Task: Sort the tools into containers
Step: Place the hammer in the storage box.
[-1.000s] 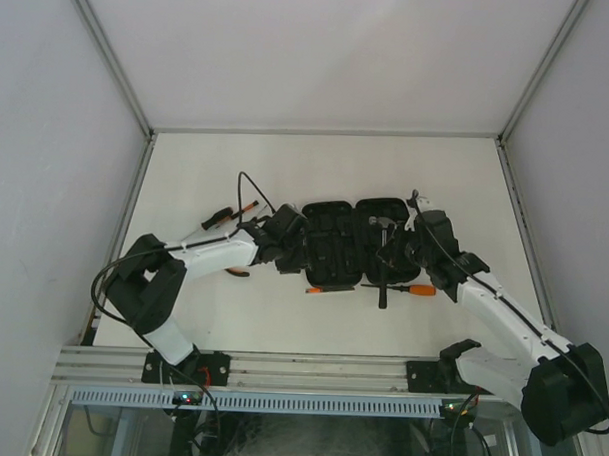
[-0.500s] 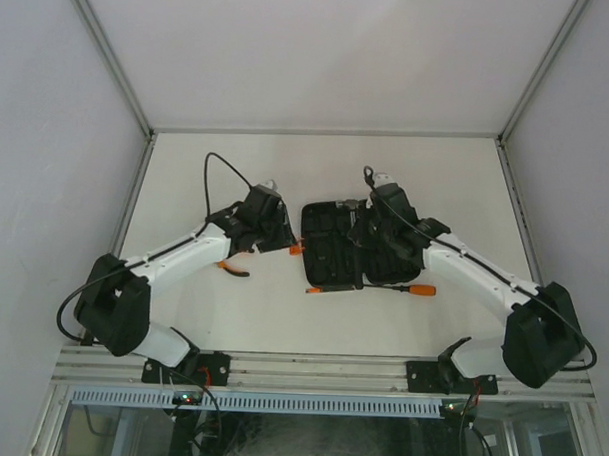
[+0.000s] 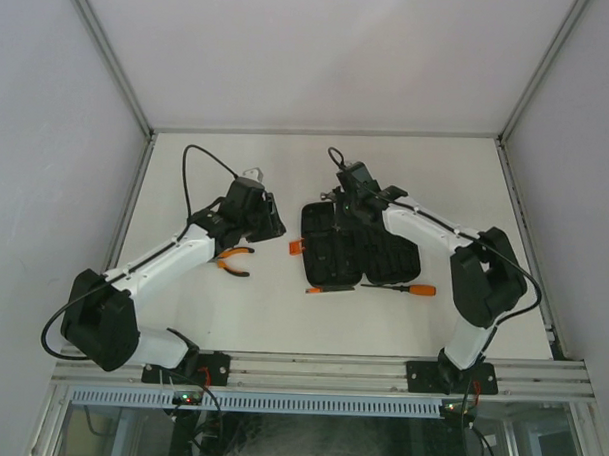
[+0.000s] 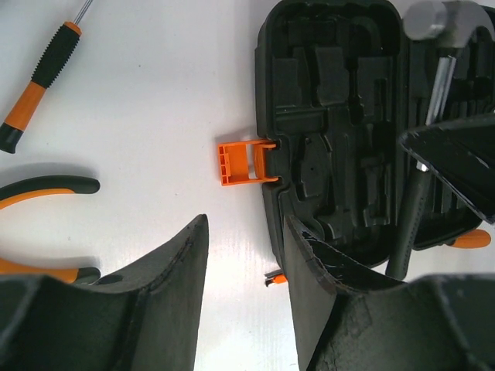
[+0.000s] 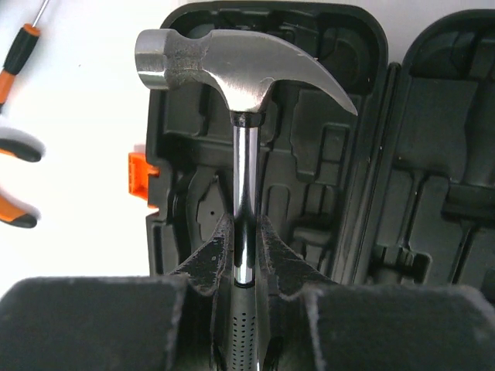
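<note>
Right wrist view gives us the clearest look. The right gripper (image 5: 246, 239) is clamped on the steel shaft of the hammer (image 5: 244, 69), just above the black handle. The head points to 12 o'clock from the fingers, with its flat face toward 9 o'clock and its claw toward 3 o'clock. Under it lies the black case (image 5: 433, 154), opened flat with the moulded slots of both halves facing up. The hammer sits over the half that carries the orange latch (image 5: 139, 182) on its 9 o'clock edge. We cannot tell whether the hammer touches that half or hangs clear of it.

From the top external view, we see the case near the middle of the white table (image 3: 436, 183), with the right gripper over its 12 o'clock end. The pliers (image 3: 231, 256) lie on the table at 9 o'clock from the case, apart from it. A short screwdriver (image 3: 317, 289) and a long screwdriver (image 3: 402, 288) lie just beside the case's 6 o'clock edge.

In the left wrist view, the left gripper (image 4: 244, 247) is spread apart and holds nothing. We see bare table and the orange end of a tool between its fingers. The latch is at 12 o'clock from that gap and the orange pliers handles are at 9 o'clock. A third screwdriver (image 4: 39, 85), orange and black, lies toward 10 o'clock.
</note>
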